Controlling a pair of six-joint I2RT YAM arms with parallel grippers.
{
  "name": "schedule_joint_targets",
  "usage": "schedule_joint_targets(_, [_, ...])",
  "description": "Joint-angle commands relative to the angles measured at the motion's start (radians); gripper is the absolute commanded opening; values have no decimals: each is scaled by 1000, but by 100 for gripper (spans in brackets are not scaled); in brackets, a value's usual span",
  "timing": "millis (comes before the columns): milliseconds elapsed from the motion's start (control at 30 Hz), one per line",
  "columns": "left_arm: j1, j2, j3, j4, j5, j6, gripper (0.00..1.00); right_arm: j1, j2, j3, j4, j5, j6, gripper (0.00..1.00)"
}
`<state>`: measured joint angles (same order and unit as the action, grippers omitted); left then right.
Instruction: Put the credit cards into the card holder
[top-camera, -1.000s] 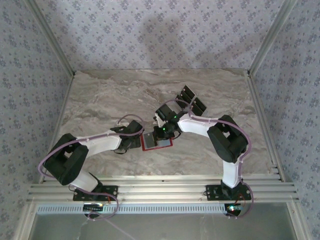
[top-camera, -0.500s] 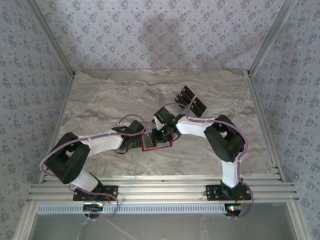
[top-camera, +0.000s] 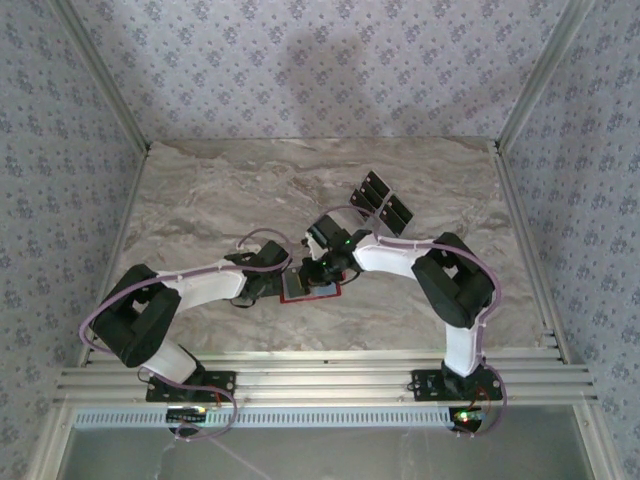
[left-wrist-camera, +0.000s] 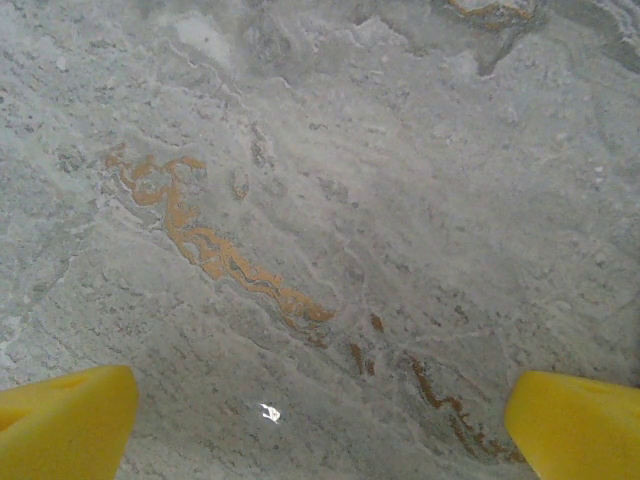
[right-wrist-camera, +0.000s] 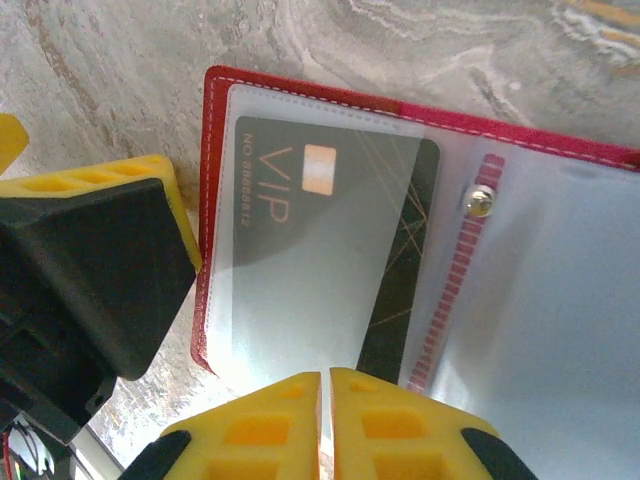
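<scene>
Sliding a card (right-wrist-camera: 300, 260) into the clear pocket (right-wrist-camera: 320, 108) on one leaf of the open wallet (right-wrist-camera: 212, 180), flat on the table (right-wrist-camera: 120, 60) between the two arms; by the look of it mostly in, with a dark strip on the snap (right-wrist-camera: 481, 202) side left uncovered. Note the right gripper (right-wrist-camera: 325, 385) closed, pads together at the card's near edge; cannot tell whether nipping that edge or merely touching it. Note the left gripper (left-wrist-camera: 320, 425) spread wide over bare table, holding nothing, with one finger (right-wrist-camera: 100, 250) just beside the wallet's red rim. Ease the rest toward that rim, away from the snap, flat and slow, so as not to buckle the thin plastic or catch a corner on the pocket mouth. Use that left finger as a stop against any skating of the wallet under the push. Let go only once seated, then lift straight off. Leave for later the spare cards (top-camera: 380, 200) lying well apart, farther back on the right
</scene>
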<state>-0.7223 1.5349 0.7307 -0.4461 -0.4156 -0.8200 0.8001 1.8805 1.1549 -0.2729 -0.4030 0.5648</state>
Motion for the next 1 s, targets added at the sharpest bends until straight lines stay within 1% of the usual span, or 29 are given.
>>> schedule_joint_targets(0, [-20,71,-10,86,93,3,100,-4,-33,-21,-42,38,-8,13])
schedule_joint_targets(400, [-22,68,-10,81,91,4,100,-6,0,-39,-49,61,-15,12])
schedule_joint_targets(667, [-25,75,-11,89,94,1,100,-1,18,-31,-37,35,-11,12])
schedule_joint_targets(967, [-30,82,-13,95,98,-2,100,4,36,-15,1,-21,17,11])
